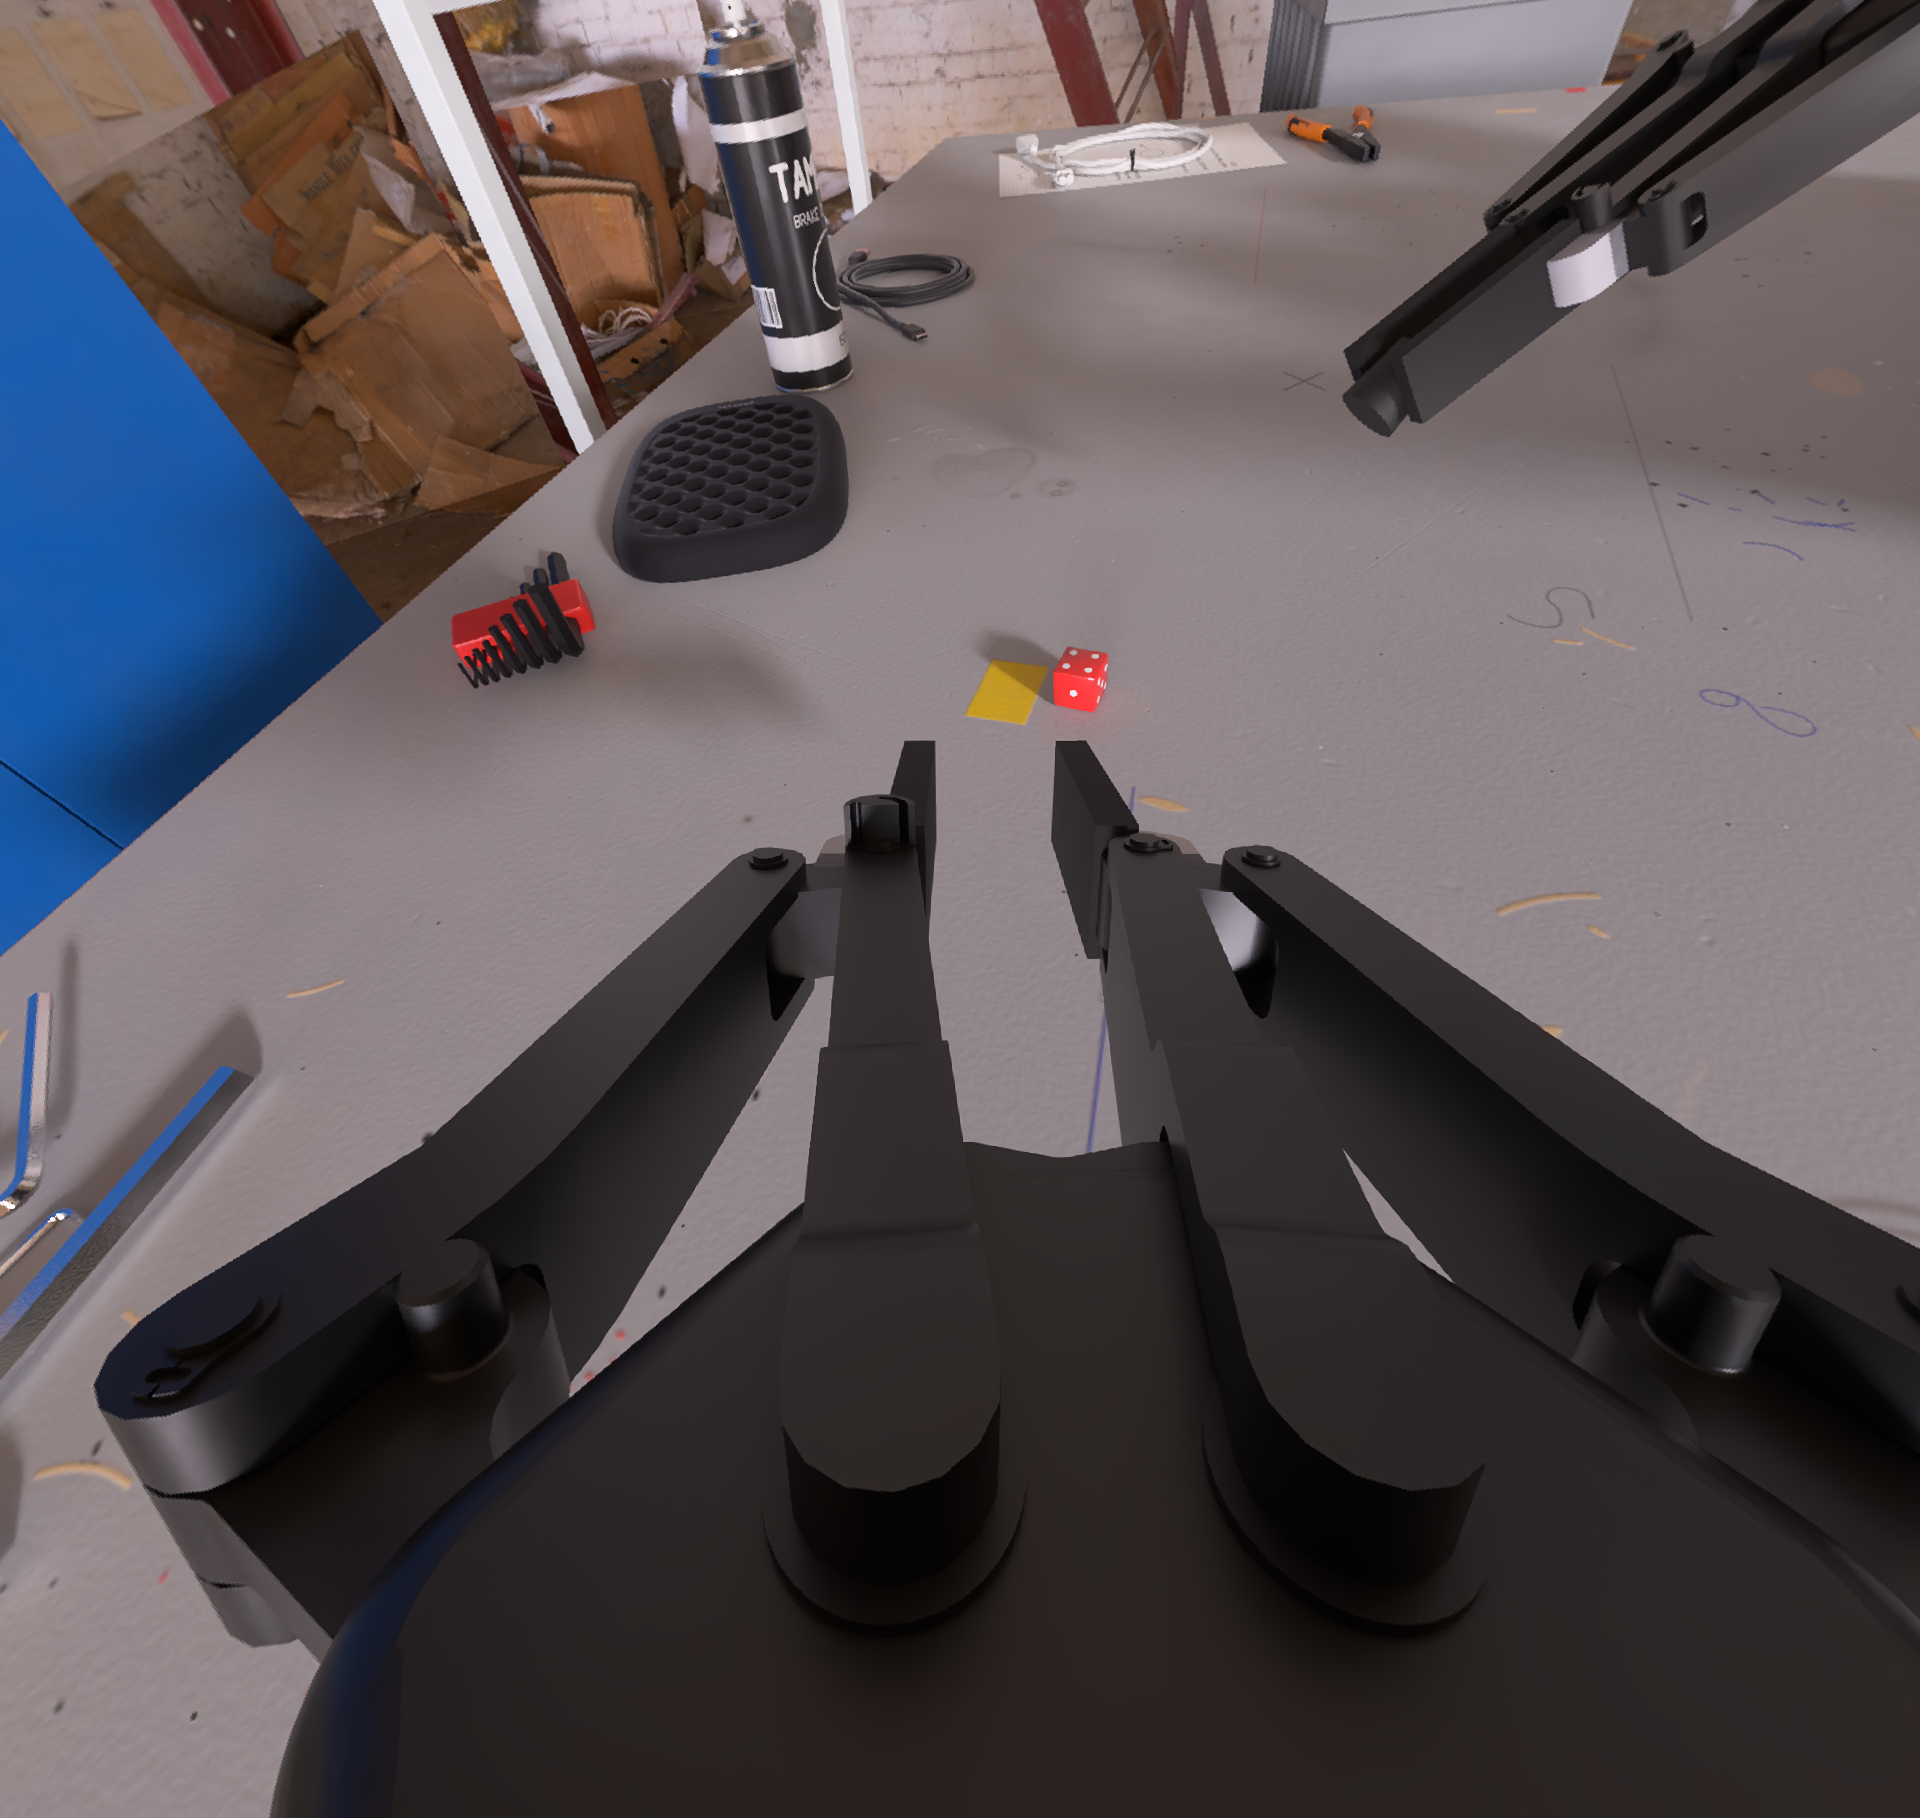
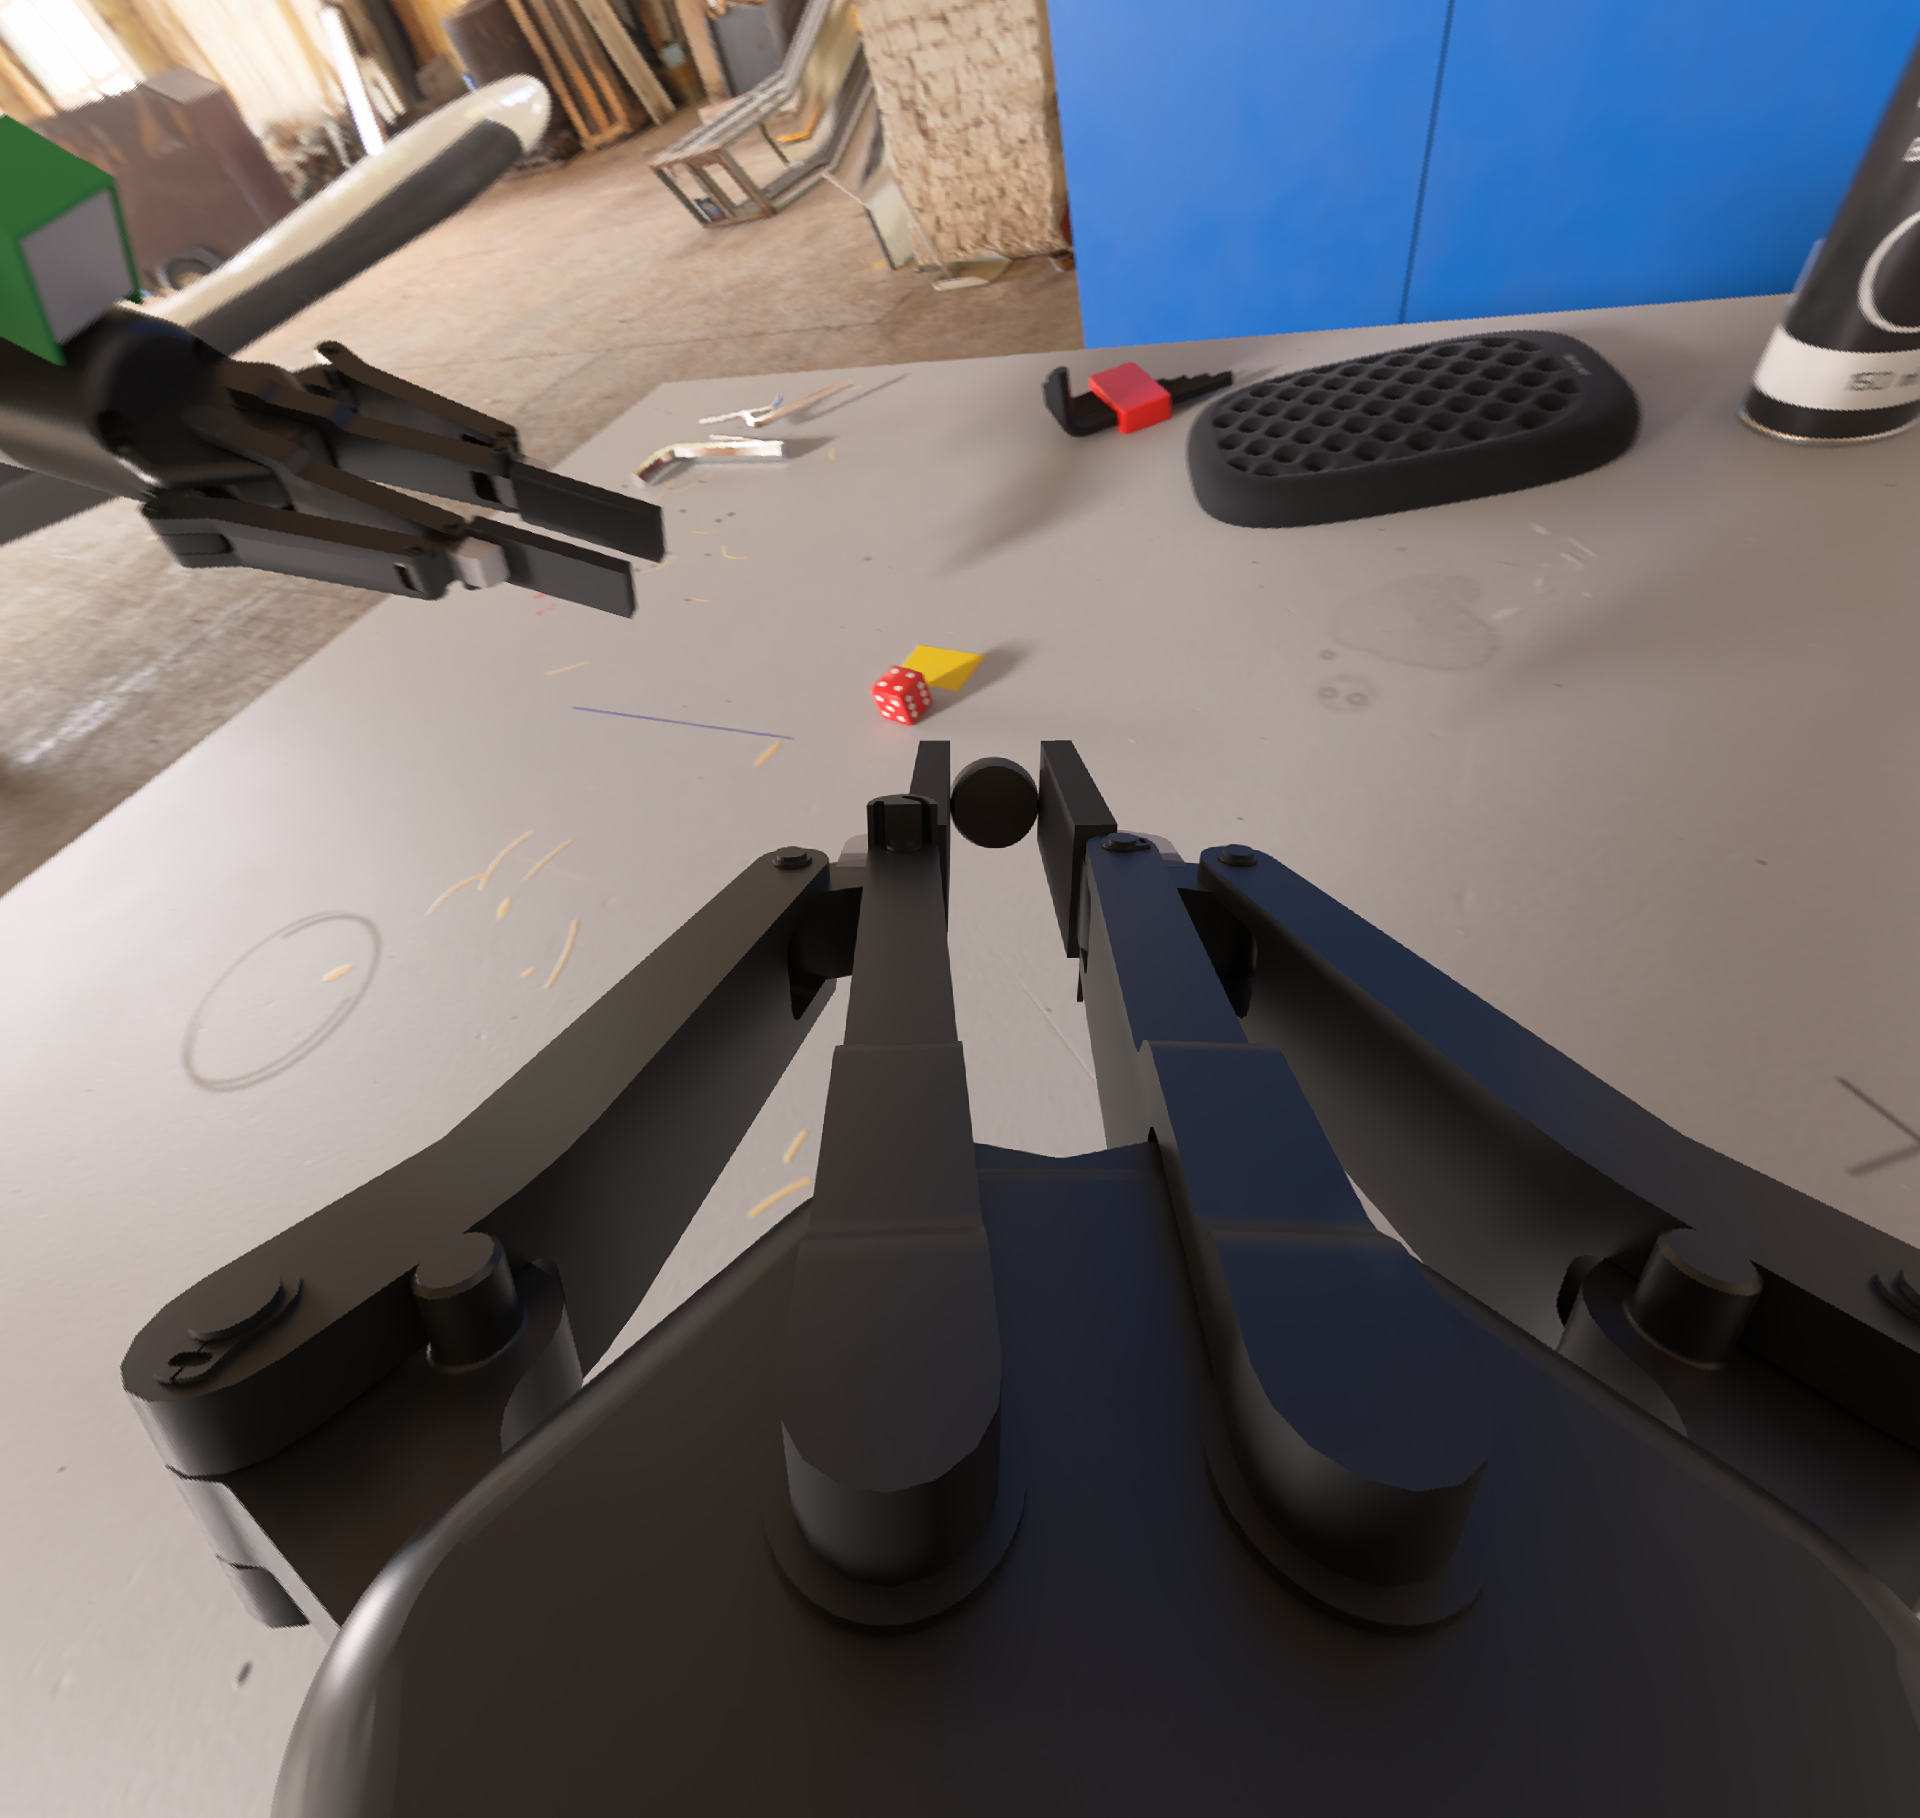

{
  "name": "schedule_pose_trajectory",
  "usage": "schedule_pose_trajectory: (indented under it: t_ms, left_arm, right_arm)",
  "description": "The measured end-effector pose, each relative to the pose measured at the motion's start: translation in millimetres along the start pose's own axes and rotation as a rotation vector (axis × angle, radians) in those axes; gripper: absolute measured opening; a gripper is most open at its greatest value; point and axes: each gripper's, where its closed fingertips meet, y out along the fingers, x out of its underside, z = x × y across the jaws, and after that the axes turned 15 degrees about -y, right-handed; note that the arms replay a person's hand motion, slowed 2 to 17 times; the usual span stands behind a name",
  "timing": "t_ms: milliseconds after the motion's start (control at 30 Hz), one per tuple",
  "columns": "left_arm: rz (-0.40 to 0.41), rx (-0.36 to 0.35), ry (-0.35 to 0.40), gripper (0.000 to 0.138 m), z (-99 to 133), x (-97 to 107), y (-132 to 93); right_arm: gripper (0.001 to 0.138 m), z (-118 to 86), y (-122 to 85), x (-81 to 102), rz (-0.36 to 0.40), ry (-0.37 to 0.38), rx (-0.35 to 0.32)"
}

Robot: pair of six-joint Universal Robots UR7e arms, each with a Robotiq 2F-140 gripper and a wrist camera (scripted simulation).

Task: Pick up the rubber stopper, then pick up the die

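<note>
The black stopper (image 2: pixel 994 802) was pinched in the right hand (image 2: pixel 994 776); the empty left hand (image 1: pixel 994 766), narrowly spread, was aimed at the red die (image 1: pixel 1081 678).

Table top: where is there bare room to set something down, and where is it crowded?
Bare: the grey stretch between the die and the right gripper, which holds the rubber stopper. Crowded: the left edge, where hex key set, honeycomb pad and spray can line up.
</note>
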Motion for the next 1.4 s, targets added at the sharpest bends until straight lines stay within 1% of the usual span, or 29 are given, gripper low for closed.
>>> schedule_pose_trajectory:
  t_ms: [100, 300, 467, 567, 700, 867, 1033, 1100, 1233, 1400]
  left_arm:
    - [0.007, -0.001, -0.009, 0.031, -2, 0, 0]
    - [0.015, -0.004, -0.027, 0.031, -4, 1, -1]
    - [0.012, 0.002, -0.026, 0.031, -3, 3, 1]
    - [0.003, 0.009, -0.021, 0.031, -1, 4, 3]
    - [-0.009, 0.022, -0.012, 0.031, 2, 5, 6]
    - [-0.026, 0.039, 0.004, 0.031, 8, 7, 10]
    - [-0.059, 0.038, 0.049, 0.031, 12, 11, 13]
    - [-0.071, 0.033, 0.068, 0.031, 12, 13, 14]
    - [-0.085, 0.022, 0.093, 0.031, 13, 16, 17]
    - [-0.081, 0.012, 0.107, 0.031, 15, 13, 20]
  right_arm:
    - [0.023, 12, -5, 6.1, -0.021, -0.006, 0.045]
    - [0.023, 30, -18, 17.4, -0.054, -0.002, 0.113]
    - [0.023, 38, -24, 22.6, -0.06, 0.019, 0.134]
    - [0.023, 35, -23, 20.5, -0.046, 0.024, 0.115]
    - [0.023, 21, -15, 13.8, -0.022, 0.007, 0.051]
    - [0.023, 6, 0, 10.2, -0.037, -0.037, -0.016]
    - [0.023, -4, 14, 3.0, -0.038, -0.074, -0.073]
    - [0.023, -5, 18, -0.2, -0.038, -0.085, -0.083]
    - [0.023, -2, 24, -9.3, -0.029, -0.109, -0.082]
    - [0.023, -1, 27, -24.4, 0.023, -0.126, -0.091]
